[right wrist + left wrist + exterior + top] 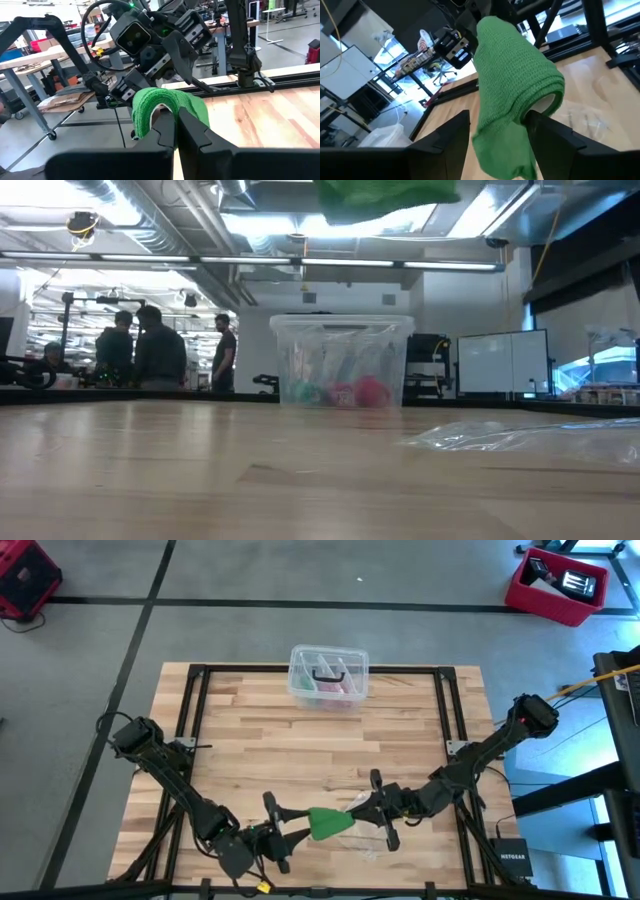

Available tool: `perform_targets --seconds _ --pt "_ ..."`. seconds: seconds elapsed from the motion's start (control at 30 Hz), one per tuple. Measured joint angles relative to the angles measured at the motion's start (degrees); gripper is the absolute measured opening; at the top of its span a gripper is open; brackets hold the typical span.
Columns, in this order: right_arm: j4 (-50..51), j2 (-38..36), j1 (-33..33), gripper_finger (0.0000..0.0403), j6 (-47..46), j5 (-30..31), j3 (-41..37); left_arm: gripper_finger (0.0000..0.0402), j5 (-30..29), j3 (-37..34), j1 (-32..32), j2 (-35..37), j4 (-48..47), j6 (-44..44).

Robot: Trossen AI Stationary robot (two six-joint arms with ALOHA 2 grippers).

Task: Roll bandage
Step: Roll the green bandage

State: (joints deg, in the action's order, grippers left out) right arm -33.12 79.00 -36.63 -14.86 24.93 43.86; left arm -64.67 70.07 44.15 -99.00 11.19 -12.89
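The bright green bandage (328, 823) is partly rolled into a thick roll (520, 75) with a loose tail (500, 150) hanging from it. It is in the air near the table's front edge, and the low view shows it at the top (385, 192), clear of the wood. My left gripper (300, 828) comes at it from the left and my right gripper (358, 810) from the right. The right one is shut on the bandage, the left one part open around it. My left gripper has the bunched loose tail just under the roll (517, 127) between its two fingers (545, 137), which come level from the table's left. The tail hangs slack below the fingers, clear of the table. My right gripper pinches a thin part of the bandage between its shut fingers (192, 127), coming level from the table's right. The green layers drape over the fingertips. One finger seems to sit inside the roll's hollow (161, 107). The roll is lifted clear.
A clear plastic box (328, 675) with pink and dark items stands at the table's far middle, also in the low view (340, 360). A crumpled clear wrapper (368, 842) lies on the wood under the right gripper. People stand in the room behind the table (150, 350).
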Motion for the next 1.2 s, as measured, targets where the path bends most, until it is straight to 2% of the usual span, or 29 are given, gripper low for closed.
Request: perform_targets --seconds 0.23,0.37,0.63,0.97,1.07,1.2 --pt "0.8 0.0 -0.1 0.0005 -0.4 1.3 0.0 0.0186 1.1 0.0 -0.3 0.0 2.6 -2.2" --pt "3.2 0.0 -0.1 0.0005 -1.4 4.1 0.0 0.0186 1.1 0.0 0.0 0.0 2.7 -2.2" --pt "3.0 0.0 -0.1 0.0004 -1.9 4.7 0.0 0.0186 1.1 0.0 -0.5 0.0 2.8 -2.1" --pt "-1.4 4.9 0.0 0.0004 -4.4 6.0 0.0 0.0184 1.7 -0.1 -2.4 -0.1 2.6 -3.7" --pt "-1.4 5.7 0.0 0.001 -6.2 5.3 0.0 0.0166 1.7 -0.1 -2.1 -0.1 3.2 -3.6" --pt "-1.4 7.0 0.0 0.0014 -7.5 4.9 0.0 0.012 2.3 -0.1 -2.1 -0.1 3.5 -3.6"
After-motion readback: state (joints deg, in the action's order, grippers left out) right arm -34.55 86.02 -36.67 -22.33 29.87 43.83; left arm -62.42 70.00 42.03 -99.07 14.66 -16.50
